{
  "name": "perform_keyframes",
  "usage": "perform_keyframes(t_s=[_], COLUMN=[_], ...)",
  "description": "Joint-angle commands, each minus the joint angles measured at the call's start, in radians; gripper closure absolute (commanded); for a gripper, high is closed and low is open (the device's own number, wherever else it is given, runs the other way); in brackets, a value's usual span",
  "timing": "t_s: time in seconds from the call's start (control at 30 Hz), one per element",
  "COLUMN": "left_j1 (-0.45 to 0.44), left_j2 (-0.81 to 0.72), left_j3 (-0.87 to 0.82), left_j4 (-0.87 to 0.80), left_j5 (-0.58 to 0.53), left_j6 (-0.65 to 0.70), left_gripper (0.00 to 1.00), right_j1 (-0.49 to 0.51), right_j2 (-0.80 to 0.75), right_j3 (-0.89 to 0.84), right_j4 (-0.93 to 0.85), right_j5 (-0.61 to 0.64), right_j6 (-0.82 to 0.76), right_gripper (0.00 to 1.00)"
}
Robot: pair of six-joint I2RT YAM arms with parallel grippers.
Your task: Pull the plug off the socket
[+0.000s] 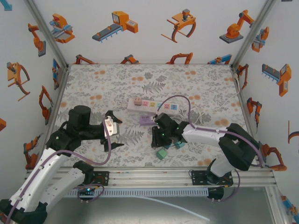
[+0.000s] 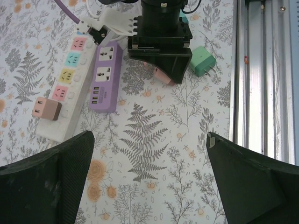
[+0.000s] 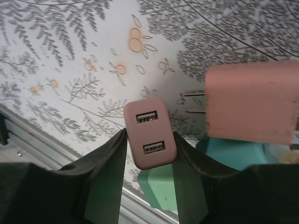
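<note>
Table (image 1: 93, 88): floral, white strip (image 1: 168, 108) at middle.
Right pincer (image 3: 149, 140): opening around pink plug (image 3: 149, 130).
Left pincer (image 2: 149, 137): wide; seated plug (image 2: 46, 108) ahead, to its left.

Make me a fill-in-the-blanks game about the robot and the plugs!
The right gripper is opening around a ___ charger.
That charger has ___ USB ports.
The purple strip lies beside the ___ power strip.
The left gripper, holding nothing, is ___, not shut.
Missing words: pink, two, white, open.
</note>
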Motion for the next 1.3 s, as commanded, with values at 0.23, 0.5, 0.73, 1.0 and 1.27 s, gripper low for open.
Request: perform_keyframes(t_s=[0.23, 0.5, 0.73, 1.0, 1.27], left_j1=[-0.003, -0.004, -0.004, 0.002, 0.073], left_j2=[-0.004, -0.015, -0.040, 0.025, 0.130], left_j3=[-0.017, -0.024, -0.064, 0.003, 0.054], left_j4=[0.034, 0.068, 0.278, 0.393, 0.296], left_j5=[0.006, 0.004, -0.126, -0.503, -0.819], left_j6=[-0.008, -0.028, -0.238, -0.720, -0.920], left_gripper=[0.03, 0.03, 0.03, 0.03, 0.03], right_j1=[0.004, 0.004, 0.004, 0.004, 0.001], right_j2=[-0.136, -0.292, -0.453, -0.614, -0.537], right_j3=[0.023, 0.050, 0.101, 0.020, -0.005], right_j4=[-0.098, -0.172, -0.163, 0.146, 0.428], right_j5=[0.088, 0.180, 0.386, 0.582, 0.491], right_j6=[-0.031, -0.100, -0.313, -0.815, -1.267], right_gripper=[0.43, 0.42, 0.40, 0.20, 0.01])
